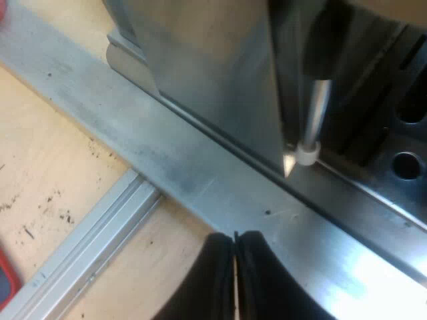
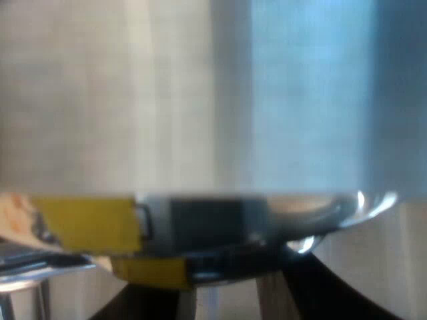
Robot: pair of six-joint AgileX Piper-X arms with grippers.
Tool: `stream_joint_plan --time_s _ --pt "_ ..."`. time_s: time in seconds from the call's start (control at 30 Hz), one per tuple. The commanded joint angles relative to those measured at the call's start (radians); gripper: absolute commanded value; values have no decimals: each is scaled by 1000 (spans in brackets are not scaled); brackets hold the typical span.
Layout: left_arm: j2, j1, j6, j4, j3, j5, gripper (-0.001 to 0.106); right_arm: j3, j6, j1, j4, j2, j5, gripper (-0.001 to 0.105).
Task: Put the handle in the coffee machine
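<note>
The espresso machine (image 1: 213,73) stood just past my left gripper (image 1: 235,280), fingers pressed together, empty. The metal holder (image 2: 267,217) sat just beyond my right gripper (image 2: 233,297), against the machine's face; that claw's state I couldn't tell

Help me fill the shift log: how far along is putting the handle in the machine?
Done: nothing I can confirm. In hand: the right wrist view sits close against a shiny metal rim, too near to identify. The left gripper is shut on nothing, beside the espresso machine near its steam wand. Remaining: probably seating and locking the handle.
</note>
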Motion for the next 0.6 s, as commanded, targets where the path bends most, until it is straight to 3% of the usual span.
stream_joint_plan --time_s 0.03,0.2,0.6 --pt "22 -17 -4 37 -16 -29 1 -26 -4 -3 -112 -53 14 26" --pt "52 -69 152 201 -16 -116 1 -26 -4 3 -112 -53 17 26" --pt "17 -160 147 360 -13 -96 1 -26 -4 10 -96 -53 17 26"
